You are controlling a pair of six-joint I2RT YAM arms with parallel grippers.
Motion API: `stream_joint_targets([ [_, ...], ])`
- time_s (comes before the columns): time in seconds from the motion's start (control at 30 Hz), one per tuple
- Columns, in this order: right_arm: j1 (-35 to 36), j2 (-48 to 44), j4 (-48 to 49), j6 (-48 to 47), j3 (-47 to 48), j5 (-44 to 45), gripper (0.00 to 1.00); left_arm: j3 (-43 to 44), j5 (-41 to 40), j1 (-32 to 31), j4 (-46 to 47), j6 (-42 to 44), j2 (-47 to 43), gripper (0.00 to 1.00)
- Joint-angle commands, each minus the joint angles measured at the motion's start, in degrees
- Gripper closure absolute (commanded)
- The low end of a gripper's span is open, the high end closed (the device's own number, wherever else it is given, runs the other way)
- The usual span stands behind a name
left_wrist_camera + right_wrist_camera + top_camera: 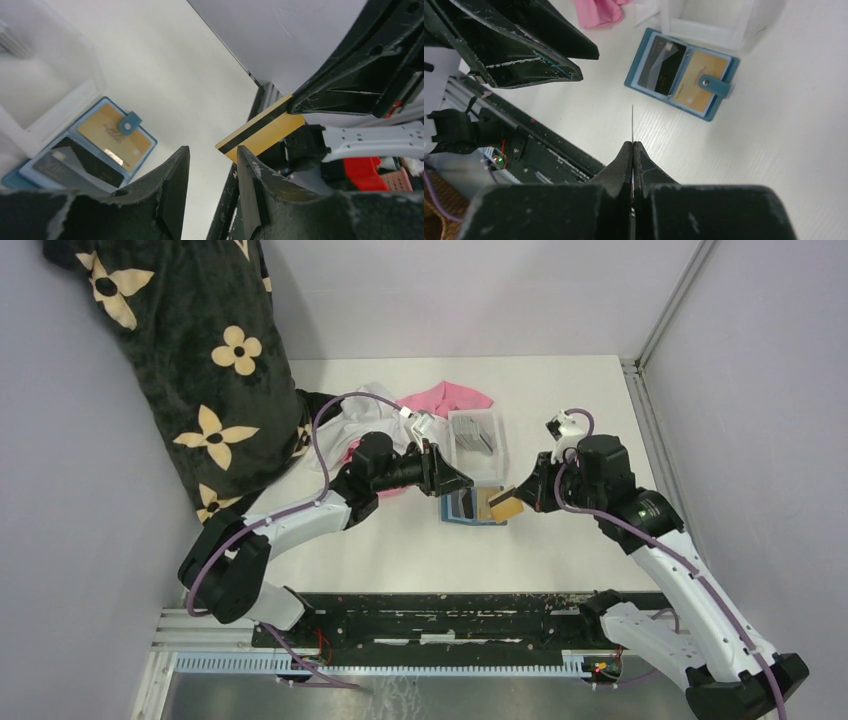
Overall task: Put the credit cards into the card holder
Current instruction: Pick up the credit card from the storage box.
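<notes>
The task looks partly done. The card holder (720, 89) lies open and flat on the table (784, 130), and each of its two facing pockets already has a card in it: a tan card (694, 70) on the side with the snap tab and a dark card (664, 65) on the other side. The right gripper (632, 144) is clamped shut on a gold card (260, 132), which it holds on edge in the air just in front of the card holder, with the black stripe showing. The left gripper (212, 150) hangs beside the card holder with its jaws partly apart and nothing between them. Behind the card holder, and touching its far edge, stands a clear tray (499, 445) with grey cards (472, 435) in it. I judge that the held card and those grey cards have yet to go in. As for writing, the dark card carries pale letters that may read "VIP", though they are too blurred to be sure, and the tan card bears a line of script I cannot read.
</notes>
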Motion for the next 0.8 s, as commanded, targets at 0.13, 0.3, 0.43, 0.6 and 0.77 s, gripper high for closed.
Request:
stream_joint_targets([
  [0.13, 0.1, -4.6, -0.2, 3.4, -3.6, -9.9, 0.99, 0.2, 18.1, -0.8, 5.6, -2.2, 3.4, 0.52],
  [0.3, 0.1, -4.5, 3.5, 5.6, -6.5, -13.5, 0.99, 0.8, 21.2, -2.6, 5.9, -2.2, 5.8, 0.52],
  [0.43, 0.1, -2.9, 5.7, 6.2, -7.6, -15.1, 0.99, 1.1, 21.5, -3.1, 5.3, -1.7, 6.6, 0.51],
  [0.6, 0.0, -1.0, 8.6, 6.9, -8.8, -17.1, 0.99, 2.4, 23.7, -3.5, 4.7, -1.3, 8.1, 0.51],
  [0.77, -0.1, 1.3, 9.9, 6.8, -8.9, -18.7, 0.99, 3.2, 25.3, -3.8, 3.9, -0.6, 10.7, 0.51],
])
